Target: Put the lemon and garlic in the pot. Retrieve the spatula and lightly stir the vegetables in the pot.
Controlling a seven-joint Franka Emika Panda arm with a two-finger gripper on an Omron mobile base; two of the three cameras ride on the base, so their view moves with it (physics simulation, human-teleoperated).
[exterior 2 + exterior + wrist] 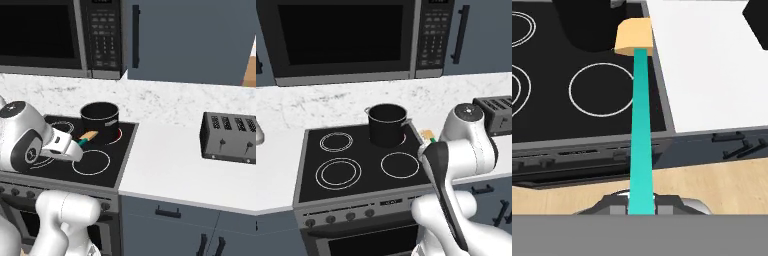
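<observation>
- Pot: I see the dark pot standing upright on the far right burner of the stove, its two small side handles showing; in the right base view it sits at the far part of the cooktop. Its inside looks dark, and I cannot tell what it holds.
- Spatula: in the hand view the teal handle runs straight away from the gripper toward the pot, and the pale yellowish end lies above the right edge of the cooktop, just right of the pot. From the right base view the spatula is off the surface, over the near right burner, pointing toward the pot. From the left base view I see only its tip beyond the arm.
- Gripper: the near end of the handle disappears between the fingers, which are closed on it; I hold the spatula above the stove.
- Toaster: a dark toaster stands on the white counter, well apart to the right of the stove.
- Microwave: mounted above the cooktop, door shut.
</observation>
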